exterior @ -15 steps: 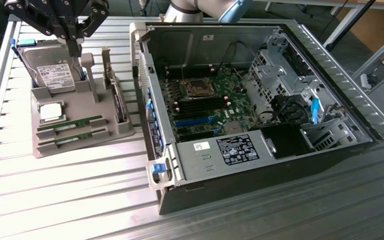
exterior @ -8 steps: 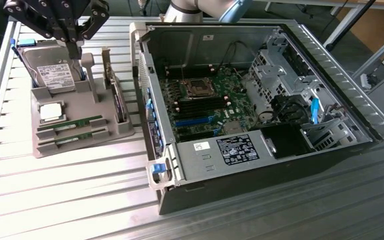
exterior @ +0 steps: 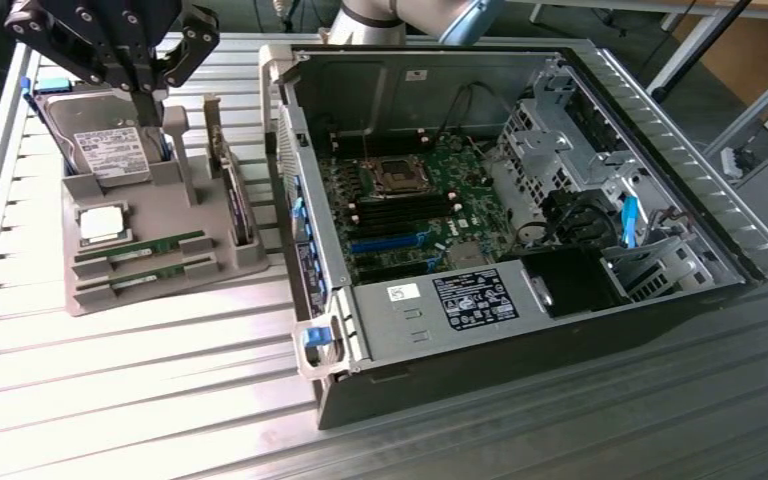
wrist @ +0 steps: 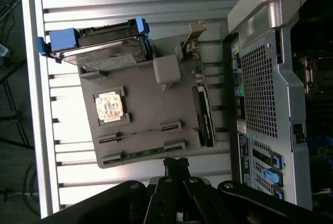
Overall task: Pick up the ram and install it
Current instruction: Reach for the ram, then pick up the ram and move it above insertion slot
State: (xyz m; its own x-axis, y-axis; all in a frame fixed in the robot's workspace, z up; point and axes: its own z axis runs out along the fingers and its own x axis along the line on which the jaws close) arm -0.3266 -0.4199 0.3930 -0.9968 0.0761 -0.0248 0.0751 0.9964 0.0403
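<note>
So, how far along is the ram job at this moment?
Nothing looks done yet: the ram lies in its slot on the grey tray. The shut gripper hangs empty above that tray. The pickup and the install into the open computer case are left.

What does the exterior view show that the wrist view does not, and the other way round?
Exterior view: the labelled grey power supply and silver drive cage inside the open computer case. Wrist view: that case's perforated grey rear panel. Both: the shut black gripper, the grey plastic tray, its thin green ram sticks, square silver CPU chip and boxy silver hard drive.
</note>
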